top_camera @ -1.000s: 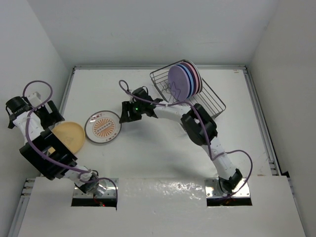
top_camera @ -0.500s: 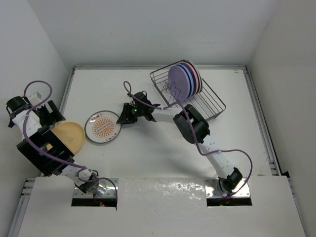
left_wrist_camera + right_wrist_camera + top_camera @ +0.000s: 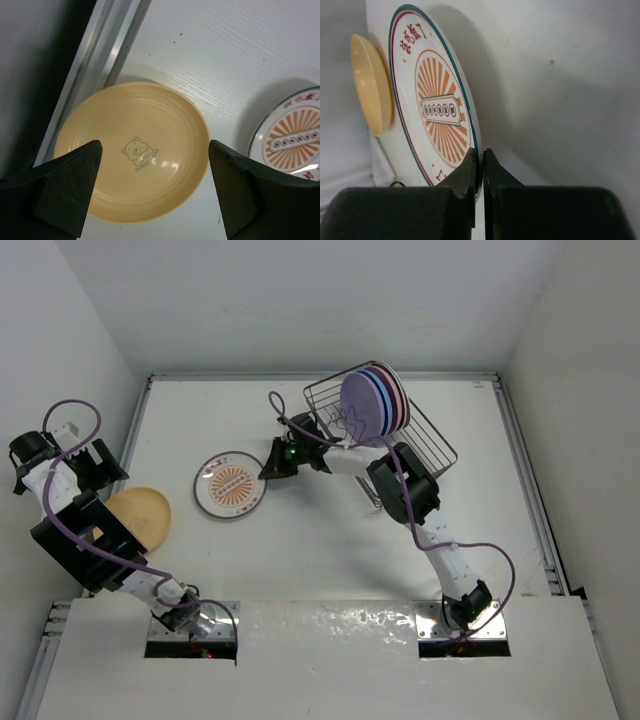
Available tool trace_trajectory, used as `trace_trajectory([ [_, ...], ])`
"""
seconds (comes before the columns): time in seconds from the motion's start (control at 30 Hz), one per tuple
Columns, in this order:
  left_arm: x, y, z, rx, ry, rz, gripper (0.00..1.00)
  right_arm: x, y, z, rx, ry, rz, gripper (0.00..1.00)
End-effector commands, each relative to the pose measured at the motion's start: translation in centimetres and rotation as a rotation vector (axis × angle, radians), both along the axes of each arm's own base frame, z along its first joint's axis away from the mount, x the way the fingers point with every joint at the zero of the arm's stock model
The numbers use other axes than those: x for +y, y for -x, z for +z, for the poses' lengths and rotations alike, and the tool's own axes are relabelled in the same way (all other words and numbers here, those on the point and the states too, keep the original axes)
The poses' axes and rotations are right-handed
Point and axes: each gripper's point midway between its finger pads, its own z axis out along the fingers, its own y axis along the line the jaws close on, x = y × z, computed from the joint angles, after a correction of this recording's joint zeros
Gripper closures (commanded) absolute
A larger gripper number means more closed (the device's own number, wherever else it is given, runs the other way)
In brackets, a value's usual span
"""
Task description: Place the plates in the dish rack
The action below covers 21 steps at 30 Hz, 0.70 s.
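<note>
Right fingers [image 3: 468,172], just clamped on the rim of the sunburst plate [image 3: 232,485], are dragging it over the counter [image 3: 300,560] toward the dish rack [image 3: 425,445]; left fingers [image 3: 70,185] are hanging apart above the yellow plate [image 3: 132,172].

This looks like a robotics lab test cell: a white table [image 3: 300,560] boxed in by plain white walls [image 3: 300,300] and edged with aluminium rails [image 3: 528,490].
</note>
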Motion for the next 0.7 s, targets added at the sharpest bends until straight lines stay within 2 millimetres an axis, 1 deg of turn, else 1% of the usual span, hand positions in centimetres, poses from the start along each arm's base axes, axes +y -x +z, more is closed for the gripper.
trace_trajectory([
  [0.0, 1.6, -2.1, 2.1, -0.08, -0.045, 0.015, 0.15, -1.4, -1.5, 10.8, -0.271, 0.013, 0.067, 1.0],
  [0.03, 1.6, -2.4, 2.1, -0.081, -0.043, 0.013, 0.16, -1.8, -1.8, 12.4, -0.312, 0.031, 0.063, 1.0],
  [0.07, 1.6, -2.7, 2.2, -0.087, -0.041, 0.018, 0.16, -1.8, -2.4, 17.0, -0.388, -0.012, 0.037, 1.0],
  [0.1, 1.8, -3.1, 2.6, -0.102, -0.046, 0.017, 0.16, -3.0, -1.9, 17.1, -0.413, 0.062, 0.062, 1.0],
  [0.13, 1.6, -3.6, 2.5, -0.101, -0.041, 0.01, 0.16, -3.9, -2.7, 18.7, -0.465, 0.093, 0.025, 1.0],
  [0.17, 1.5, -3.9, 2.6, -0.106, -0.043, 0.005, 0.16, -4.6, -2.9, 20.1, -0.507, 0.116, 0.009, 1.0],
  [0.2, 1.5, -4.4, 2.9, -0.114, -0.045, 0.002, 0.16, -5.9, -3.2, 22.8, -0.578, 0.133, -0.016, 1.0],
  [0.23, 1.2, -4.9, 2.8, -0.113, -0.045, -0.01, 0.16, -7.4, -3.7, 23.7, -0.644, 0.209, -0.012, 1.0],
  [0.27, 1.0, -5.2, 2.8, -0.114, -0.04, -0.013, 0.16, -9.3, -4.9, 24.6, -0.695, 0.292, -0.084, 1.0],
  [0.3, 0.8, -5.8, 3.0, -0.125, -0.042, -0.024, 0.16, -11.4, -5.4, 26.1, -0.751, 0.35, -0.099, 1.0],
  [0.33, 0.7, -6.0, 2.9, -0.123, -0.04, -0.027, 0.16, -13.1, -6.3, 27.7, -0.797, 0.409, -0.159, 1.0],
  [0.37, 0.6, -6.3, 2.8, -0.124, -0.038, -0.031, 0.16, -14.4, -6.7, 28.8, -0.827, 0.448, -0.189, 1.0],
  [0.4, 0.6, -6.5, 3.0, -0.129, -0.041, -0.035, 0.16, -15.7, -6.9, 29.4, -0.867, 0.517, -0.187, 1.0],
  [0.43, 0.3, -6.8, 2.7, -0.126, -0.035, -0.045, 0.16, -17.0, -7.1, 31.3, -0.91, 0.559, -0.225, 1.0],
  [0.47, 0.2, -7.0, 2.7, -0.127, -0.032, -0.049, 0.16, -18.4, -7.3, 31.8, -0.93, 0.624, -0.256, 1.0],
  [0.5, 0.2, -7.1, 2.7, -0.129, -0.031, -0.048, 0.16, -21.1, -8.0, 32.2, -0.966, 0.77, -0.312, 1.0],
  [0.53, 0.1, -7.2, 2.4, -0.125, -0.026, -0.053, 0.16, -22.6, -8.0, 32.0, -0.975, 0.853, -0.326, 1.0],
  [0.57, 0.0, -7.3, 2.2, -0.124, -0.022, -0.054, 0.16, -24.9, -8.2, 32.0, -0.992, 0.998, -0.336, 1.0],
  [0.6, -0.1, -7.4, 2.3, -0.126, -0.019, -0.059, 0.16, -25.7, -8.3, 31.7, -0.989, 1.057, -0.328, 1.0],
  [0.67, -0.2, -7.3, 2.0, -0.122, -0.015, -0.065, 0.16, -26.7, -8.5, 31.1, -0.985, 1.149, -0.314, 1.0],
])
